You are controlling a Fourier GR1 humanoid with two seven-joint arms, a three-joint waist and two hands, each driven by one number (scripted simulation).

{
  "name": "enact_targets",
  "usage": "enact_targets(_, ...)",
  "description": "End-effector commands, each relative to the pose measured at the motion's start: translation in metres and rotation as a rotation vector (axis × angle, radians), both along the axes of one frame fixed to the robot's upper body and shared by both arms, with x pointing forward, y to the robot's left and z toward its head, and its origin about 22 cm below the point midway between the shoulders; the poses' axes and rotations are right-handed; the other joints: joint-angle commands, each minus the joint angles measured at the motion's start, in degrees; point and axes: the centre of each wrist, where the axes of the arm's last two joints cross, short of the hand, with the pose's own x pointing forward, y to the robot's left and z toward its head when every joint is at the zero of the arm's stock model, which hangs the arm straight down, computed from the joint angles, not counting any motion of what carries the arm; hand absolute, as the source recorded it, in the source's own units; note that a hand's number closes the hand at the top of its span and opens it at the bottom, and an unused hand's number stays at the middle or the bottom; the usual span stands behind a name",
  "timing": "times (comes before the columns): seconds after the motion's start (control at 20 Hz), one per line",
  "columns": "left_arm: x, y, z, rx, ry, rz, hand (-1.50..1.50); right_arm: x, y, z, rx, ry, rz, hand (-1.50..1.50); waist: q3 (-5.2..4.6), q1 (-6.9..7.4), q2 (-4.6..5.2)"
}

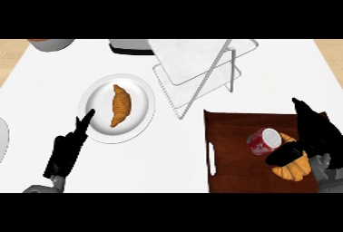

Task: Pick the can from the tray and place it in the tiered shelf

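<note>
While the left hand point(67, 152) rests open, the right hand point(313, 131) — fingers straight — nears the can point(263, 141).

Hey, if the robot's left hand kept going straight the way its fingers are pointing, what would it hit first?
The left hand points up and slightly right, its fingertips already at the edge of the white plate. It would likely meet that rim first, then the croissant, though its height above the counter is unclear.

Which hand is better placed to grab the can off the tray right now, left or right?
Right. The right hand is already over the brown tray, its thumb beside the red can. The left hand rests open by the croissant plate, across the counter.
</note>
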Motion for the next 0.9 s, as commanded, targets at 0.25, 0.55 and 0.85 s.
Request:
enact_targets(0.25,0.004,-0.018,-0.007,-0.024,0.011,-0.031,0.0,0.009,0.024,-0.015,-0.082,0.119,-0.181,-1.5,-0.11,-0.69,0.07)
enact_targets(0.55,0.001,-0.013,-0.017,-0.027,0.005,-0.024,0.0,0.005,0.022,-0.036,-0.087,0.163,-0.167,-1.5,-0.09,-0.83,0.17)
enact_targets(0.85,-0.003,-0.019,-0.01,-0.035,-0.002,-0.028,0.0,0.012,0.024,-0.036,-0.037,0.146,-0.152,1.5,-0.03,-0.63,0.08)
